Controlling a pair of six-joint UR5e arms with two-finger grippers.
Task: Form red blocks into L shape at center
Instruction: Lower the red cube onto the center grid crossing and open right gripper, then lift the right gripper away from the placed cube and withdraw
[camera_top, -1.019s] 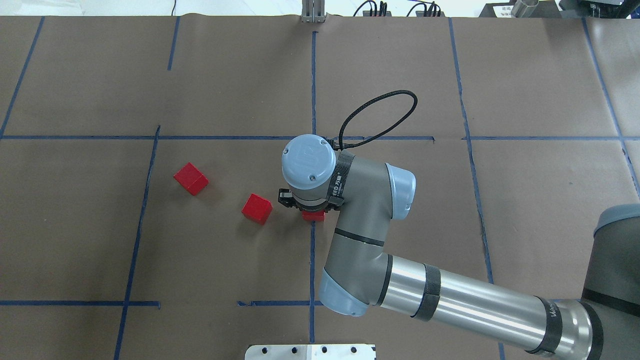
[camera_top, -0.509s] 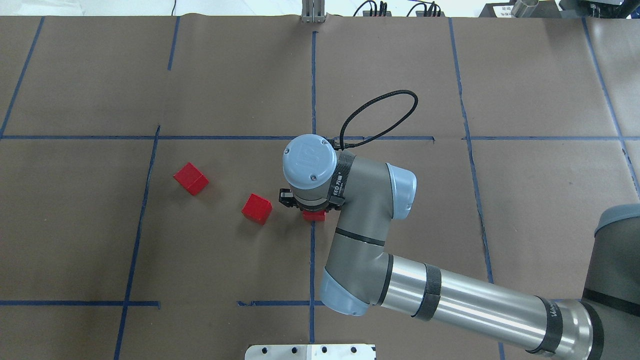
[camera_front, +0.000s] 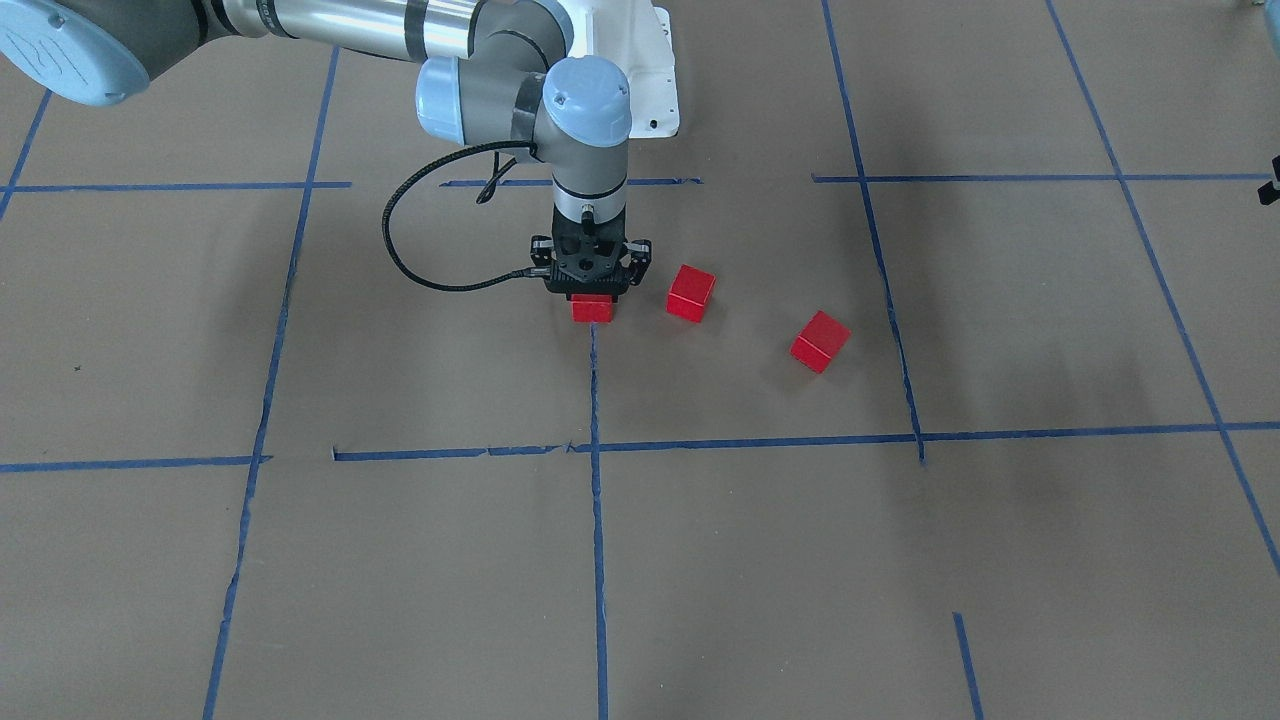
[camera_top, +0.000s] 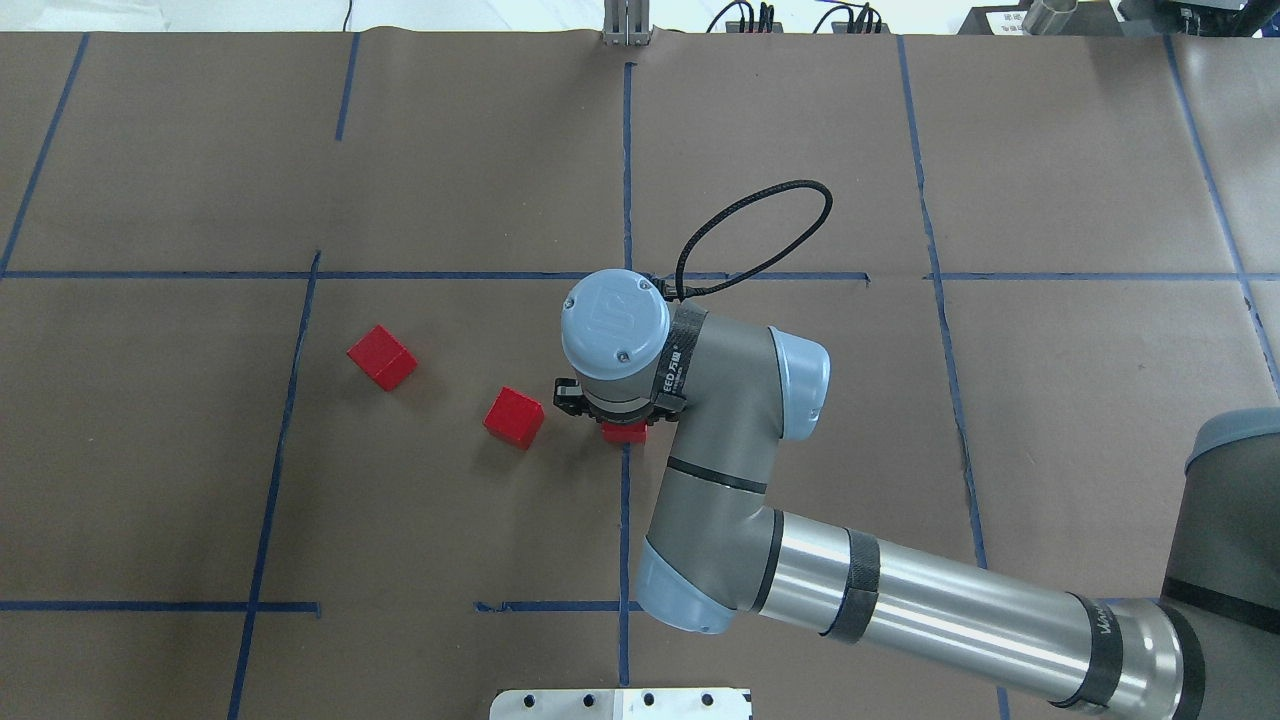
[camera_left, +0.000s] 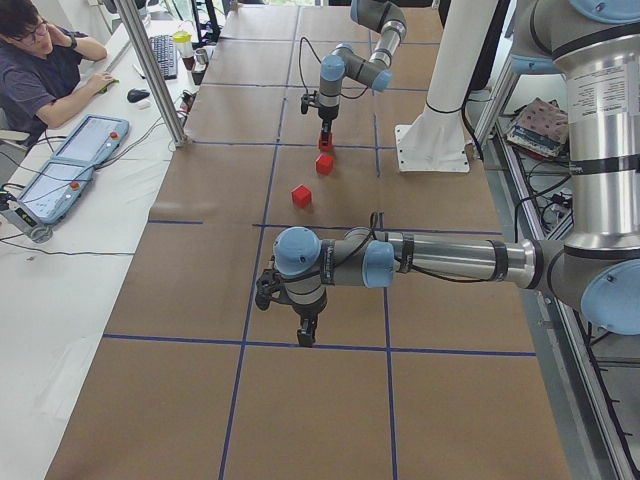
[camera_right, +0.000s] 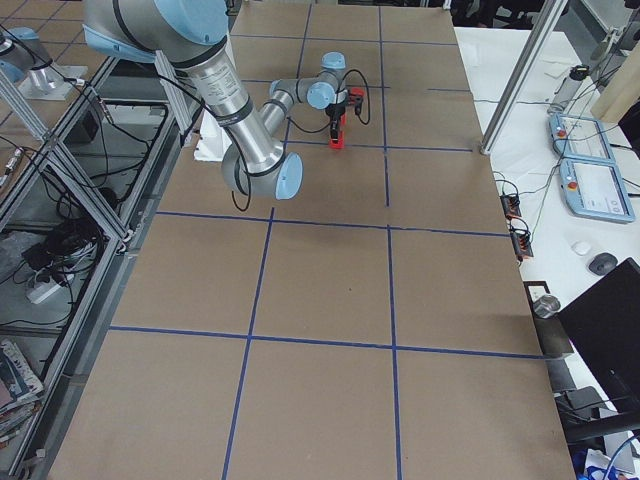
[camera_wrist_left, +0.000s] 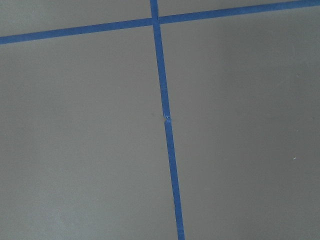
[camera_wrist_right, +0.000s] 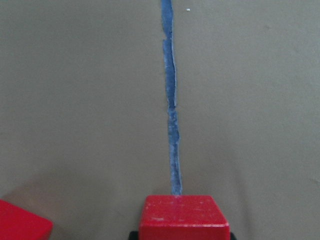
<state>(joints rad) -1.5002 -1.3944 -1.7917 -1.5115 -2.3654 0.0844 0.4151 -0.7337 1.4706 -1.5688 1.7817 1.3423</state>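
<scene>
While the right gripper straddles one red block on the center tape line, its clamp impossible to tell, a second block sits at nine o'clock overhead and a third block toward ten. You'd likely find them light, rigid and matte; pinch opposite flat faces. The left gripper is open and empty. No container shows near the blocks.

White print on the black strap around the right arm reads "EED", followed by unclear characters. The wrist's end cap bears an embossed UR logo.
</scene>
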